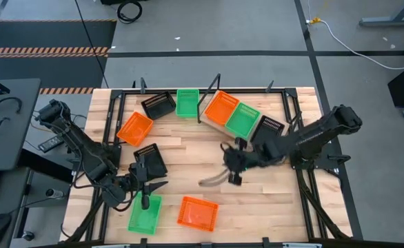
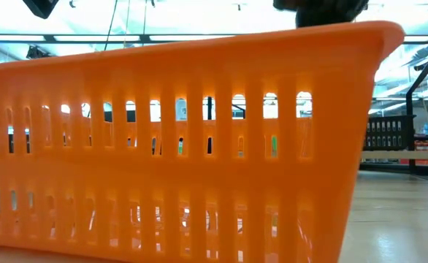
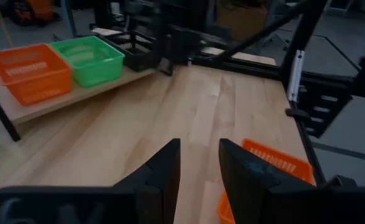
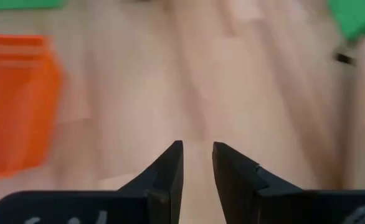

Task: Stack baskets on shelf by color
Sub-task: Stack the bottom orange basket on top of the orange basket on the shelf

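high view | left tool (image 1: 162, 184) slightly apart, empty | right tool (image 1: 227, 176) slightly apart, empty

baskets on shelf (image 1: 209, 121): one orange (image 1: 221, 107), one green (image 1: 243, 118), one black (image 1: 268, 128), all with slotted sides
shelf: pale plain wood
loose baskets: orange (image 1: 134, 128), orange (image 1: 198, 213), green (image 1: 187, 102), green (image 1: 145, 214), black (image 1: 158, 105), black (image 1: 150, 160)
tabletop (image 1: 188, 176): light wood in plank stripes, black frame
arms and pincers: dark, near black
floor: grey, with a band of orange-and-black stripes at the far left
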`<action>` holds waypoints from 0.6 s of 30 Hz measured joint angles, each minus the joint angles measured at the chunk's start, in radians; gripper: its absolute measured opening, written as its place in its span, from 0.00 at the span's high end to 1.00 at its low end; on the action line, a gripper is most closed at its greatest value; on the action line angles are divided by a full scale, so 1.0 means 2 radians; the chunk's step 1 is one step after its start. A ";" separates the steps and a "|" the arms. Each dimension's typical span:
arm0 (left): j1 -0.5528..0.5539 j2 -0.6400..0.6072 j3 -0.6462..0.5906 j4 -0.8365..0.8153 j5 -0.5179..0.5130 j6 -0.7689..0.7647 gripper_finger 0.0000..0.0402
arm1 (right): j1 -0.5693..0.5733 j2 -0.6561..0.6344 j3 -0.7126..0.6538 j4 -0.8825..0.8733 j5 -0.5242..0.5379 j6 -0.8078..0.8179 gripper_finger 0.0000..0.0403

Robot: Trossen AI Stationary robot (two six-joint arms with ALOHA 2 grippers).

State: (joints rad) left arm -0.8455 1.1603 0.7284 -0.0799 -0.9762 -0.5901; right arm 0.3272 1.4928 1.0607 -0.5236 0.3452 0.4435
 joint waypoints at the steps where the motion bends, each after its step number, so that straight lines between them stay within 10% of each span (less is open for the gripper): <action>1: 0.000 0.000 0.000 0.000 -0.004 0.000 0.71 | 0.013 0.005 0.000 0.009 0.000 -0.004 0.77; 14: 0.001 0.056 0.000 -0.003 -0.002 -0.067 0.71 | 0.127 0.030 0.000 0.022 0.054 -0.003 0.77; 18: 0.017 0.071 0.000 -0.013 0.078 -0.128 0.71 | 0.144 0.030 0.000 0.034 0.050 -0.047 0.77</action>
State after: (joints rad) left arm -0.8110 1.3028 0.7284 -0.1067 -0.8196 -0.8457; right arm 0.6155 1.5532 1.0599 -0.4547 0.4447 0.3502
